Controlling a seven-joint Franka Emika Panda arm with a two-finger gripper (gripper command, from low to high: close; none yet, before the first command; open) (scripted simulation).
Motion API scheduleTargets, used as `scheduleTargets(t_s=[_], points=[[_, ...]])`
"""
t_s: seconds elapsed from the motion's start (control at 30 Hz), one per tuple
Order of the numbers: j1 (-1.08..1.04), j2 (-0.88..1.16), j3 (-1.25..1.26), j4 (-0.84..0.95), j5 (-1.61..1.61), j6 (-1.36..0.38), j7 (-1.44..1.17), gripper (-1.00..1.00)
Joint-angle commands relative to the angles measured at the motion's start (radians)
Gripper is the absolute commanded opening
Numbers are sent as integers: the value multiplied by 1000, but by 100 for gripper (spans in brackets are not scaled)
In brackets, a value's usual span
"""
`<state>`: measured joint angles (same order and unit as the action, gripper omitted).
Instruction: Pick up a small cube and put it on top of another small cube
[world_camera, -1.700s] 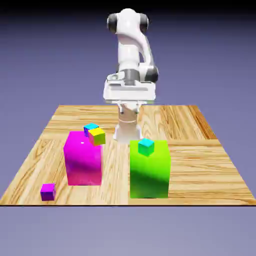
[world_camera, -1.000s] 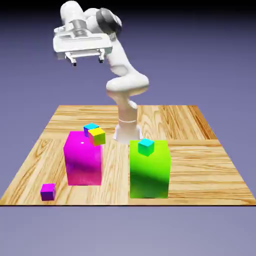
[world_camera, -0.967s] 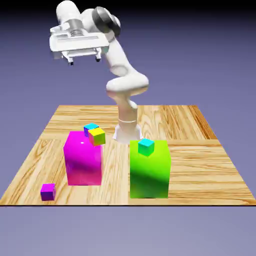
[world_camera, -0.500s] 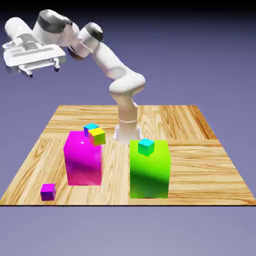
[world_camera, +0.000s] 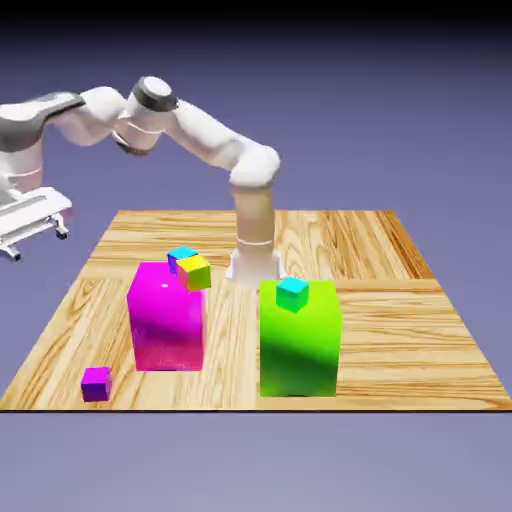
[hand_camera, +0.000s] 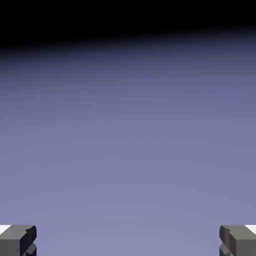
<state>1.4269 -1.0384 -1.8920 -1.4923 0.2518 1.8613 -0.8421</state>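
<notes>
The small cube, purple, rests on the table near its front corner at the exterior view's left. My gripper hangs in the air beyond the table's left edge, well above and behind that cube. Its fingers are spread apart with nothing between them. The hand view holds only the blue-violet backdrop, with the gripper open and one grey fingertip in each bottom corner. No cube appears in the hand view.
A large magenta block carries a cyan small cube and a yellow-green small cube at its back corner. On top of a large green block sits a teal small cube. The arm's base stands behind them.
The arm has swung from above the table's back to the exterior view's left and come down; the hand now hangs past the table's left edge. The cubes have not moved.
</notes>
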Motion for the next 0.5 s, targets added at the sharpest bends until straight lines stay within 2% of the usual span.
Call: scheduleTargets(t_s=[0.0, 0.47], points=[[27, -9, -36, 25, 5, -23, -30, 0], [407, -135, -544, 379, 72, -338, -455, 0]])
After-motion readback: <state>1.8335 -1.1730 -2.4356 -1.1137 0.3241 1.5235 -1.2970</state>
